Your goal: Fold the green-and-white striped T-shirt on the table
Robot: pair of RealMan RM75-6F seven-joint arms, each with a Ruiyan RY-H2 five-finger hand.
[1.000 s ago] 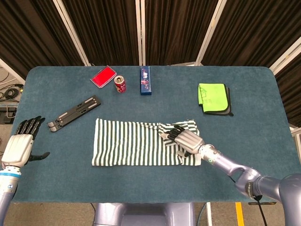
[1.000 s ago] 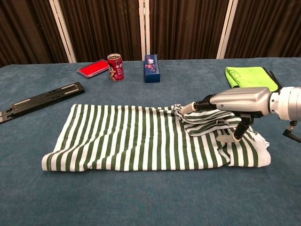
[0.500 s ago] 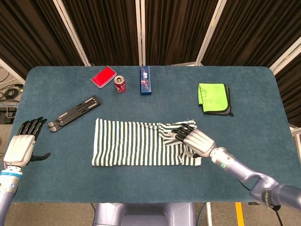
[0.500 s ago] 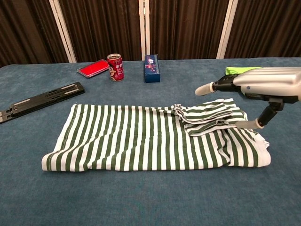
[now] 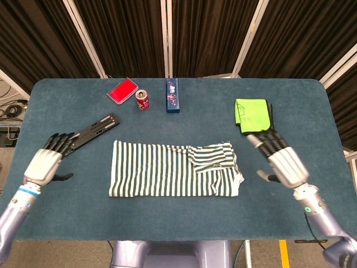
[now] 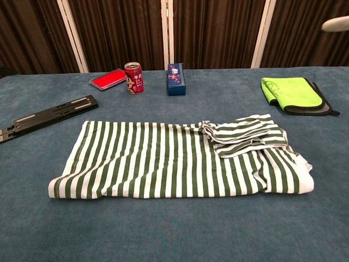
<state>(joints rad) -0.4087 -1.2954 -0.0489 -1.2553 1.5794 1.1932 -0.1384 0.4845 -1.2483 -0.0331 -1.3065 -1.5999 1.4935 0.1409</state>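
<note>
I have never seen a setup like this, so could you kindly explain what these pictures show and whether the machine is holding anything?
This is a two-armed robot at a table, each arm ending in a five-finger hand. One picture looks down from its head, the other forward from its chest. In the head view, the left hand and the right hand hover at either side, fingers spread, holding nothing. Between them lies the striped T-shirt, partly folded, with a sleeve turned in on top. Farther back on the blue table lie a black folding stand, a red case, a soda can, a small blue box and a green cloth on a dark one.
</note>
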